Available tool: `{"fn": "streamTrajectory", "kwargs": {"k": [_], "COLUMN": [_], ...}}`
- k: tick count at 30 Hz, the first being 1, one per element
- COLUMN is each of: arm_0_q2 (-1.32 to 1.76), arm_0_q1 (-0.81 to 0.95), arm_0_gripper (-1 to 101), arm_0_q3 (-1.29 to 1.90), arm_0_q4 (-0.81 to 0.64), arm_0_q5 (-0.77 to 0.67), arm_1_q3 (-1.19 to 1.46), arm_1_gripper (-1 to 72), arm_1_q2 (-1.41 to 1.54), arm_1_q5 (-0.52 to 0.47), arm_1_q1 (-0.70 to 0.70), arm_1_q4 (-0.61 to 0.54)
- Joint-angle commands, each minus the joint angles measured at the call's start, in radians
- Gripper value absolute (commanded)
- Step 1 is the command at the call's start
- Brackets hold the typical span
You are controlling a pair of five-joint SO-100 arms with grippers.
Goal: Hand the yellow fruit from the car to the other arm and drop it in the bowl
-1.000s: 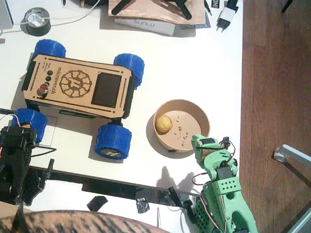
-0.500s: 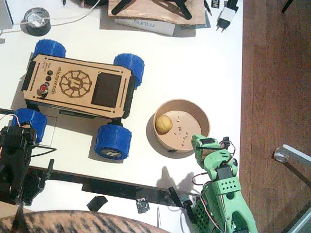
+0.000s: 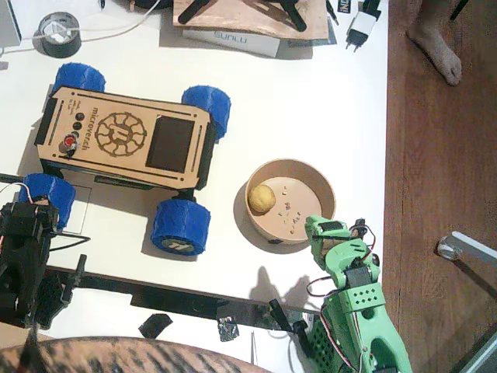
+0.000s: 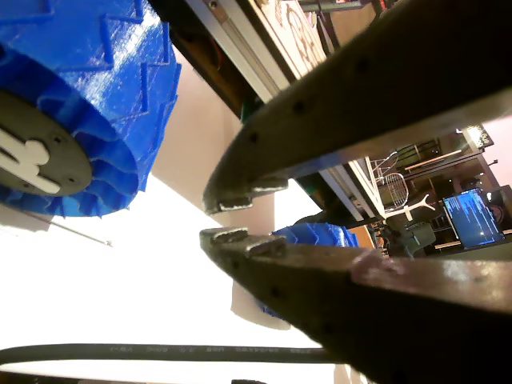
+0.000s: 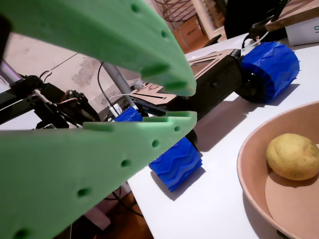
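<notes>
Green right tool (image 3: 317, 225) narrowly parted, empty, beside bowl (image 3: 318, 189).
Yellow fruit (image 3: 261, 197) inside bowl's left side; black left tool (image 4: 224, 220) seemingly nearly closed, empty, near car (image 3: 124, 140) on desk (image 3: 311, 101).

The setting reads as a home hobby workspace rather than a formal lab. A white table (image 3: 311, 109) stands on a brown wooden floor (image 3: 435, 155), where a person's bare foot (image 3: 435, 39) shows at the top edge. Clutter along the table's far side includes a grey tape roll (image 3: 58, 33), a white plug adapter (image 3: 359, 27) and a SUNLU box (image 3: 233, 39). In a wrist view, a lit computer screen (image 4: 474, 216) and chairs (image 4: 392, 180) occupy the background.
</notes>
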Motion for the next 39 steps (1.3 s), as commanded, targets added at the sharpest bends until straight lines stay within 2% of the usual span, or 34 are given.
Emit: {"fn": "streamTrajectory", "kwargs": {"k": [1, 9, 39], "arm_0_q2": [0.005, 0.176, 0.187], "arm_0_q1": [0.008, 0.008, 0.006], "arm_0_gripper": [0, 0, 0], "arm_0_q3": [0.0, 0.041, 0.044], "arm_0_q4": [0.034, 0.112, 0.115], "arm_0_q5": [0.003, 0.003, 0.003], "arm_1_q3": [-0.005, -0.005, -0.005], "arm_1_gripper": [0.0, 0.0, 0.0], "arm_1_q2": [0.009, 0.009, 0.009], "arm_1_q5": [-0.014, -0.012, -0.015], "arm_1_q1": [-0.008, -0.005, -0.02], "arm_1_q4": [0.003, 0.002, 0.003]}}
